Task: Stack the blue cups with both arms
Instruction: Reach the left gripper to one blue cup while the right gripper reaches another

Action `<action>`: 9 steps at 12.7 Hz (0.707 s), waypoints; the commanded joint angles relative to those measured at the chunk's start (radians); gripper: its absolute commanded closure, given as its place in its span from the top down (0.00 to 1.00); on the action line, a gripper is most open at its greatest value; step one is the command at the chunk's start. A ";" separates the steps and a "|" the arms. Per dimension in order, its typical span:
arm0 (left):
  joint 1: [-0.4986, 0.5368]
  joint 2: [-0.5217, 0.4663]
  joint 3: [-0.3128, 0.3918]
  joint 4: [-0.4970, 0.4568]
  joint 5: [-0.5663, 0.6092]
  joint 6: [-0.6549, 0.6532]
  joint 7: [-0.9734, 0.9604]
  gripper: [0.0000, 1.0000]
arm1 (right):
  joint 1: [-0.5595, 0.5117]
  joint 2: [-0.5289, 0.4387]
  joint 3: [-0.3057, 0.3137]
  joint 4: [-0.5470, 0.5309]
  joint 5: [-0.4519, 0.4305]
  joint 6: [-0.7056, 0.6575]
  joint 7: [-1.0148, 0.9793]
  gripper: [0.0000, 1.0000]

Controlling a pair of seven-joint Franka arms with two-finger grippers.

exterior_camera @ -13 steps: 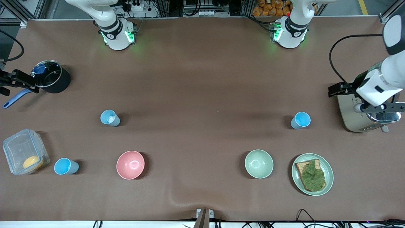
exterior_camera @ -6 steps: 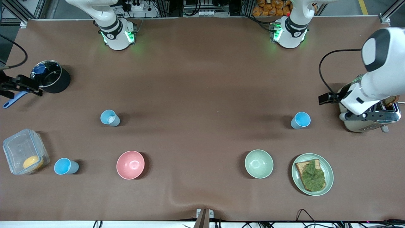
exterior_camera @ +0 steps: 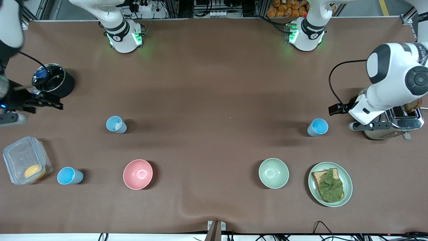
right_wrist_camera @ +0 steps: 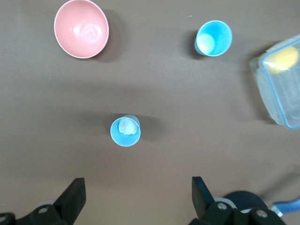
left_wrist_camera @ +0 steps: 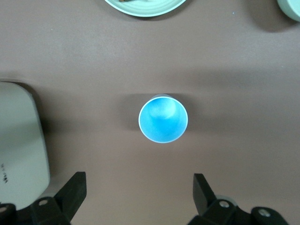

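Three blue cups (exterior_camera: 318, 127) (exterior_camera: 116, 125) (exterior_camera: 69, 176) are standing upright, well apart on open tabletop (exterior_camera: 214, 100), while the left gripper (left_wrist_camera: 138, 199) and the right gripper (right_wrist_camera: 136, 199) are hanging with fingers wide open, holding nothing.

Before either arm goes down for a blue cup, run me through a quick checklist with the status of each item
1. Left gripper open: ok, fingers spread wide.
2. Right gripper open: ok.
3. Cup by the toaster upright, framed in the left wrist view: ok.
4. Cup nearest the pot upright: ok; something pale lies inside it: not ok for nesting.
5. Cup beside the clear container upright: ok.
6. Each gripper centred over its cup: cannot tell.
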 commanded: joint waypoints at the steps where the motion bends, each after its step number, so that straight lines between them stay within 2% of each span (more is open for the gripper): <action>1: 0.006 0.005 -0.004 -0.039 -0.004 0.055 -0.013 1.00 | 0.019 -0.016 -0.002 -0.155 0.017 0.148 0.001 1.00; 5: 0.007 0.100 -0.004 -0.041 -0.004 0.147 -0.012 1.00 | 0.051 -0.041 -0.002 -0.365 0.051 0.358 0.013 1.00; 9: 0.019 0.151 -0.004 -0.039 -0.004 0.199 -0.001 1.00 | 0.050 -0.035 -0.004 -0.517 0.058 0.502 0.033 1.00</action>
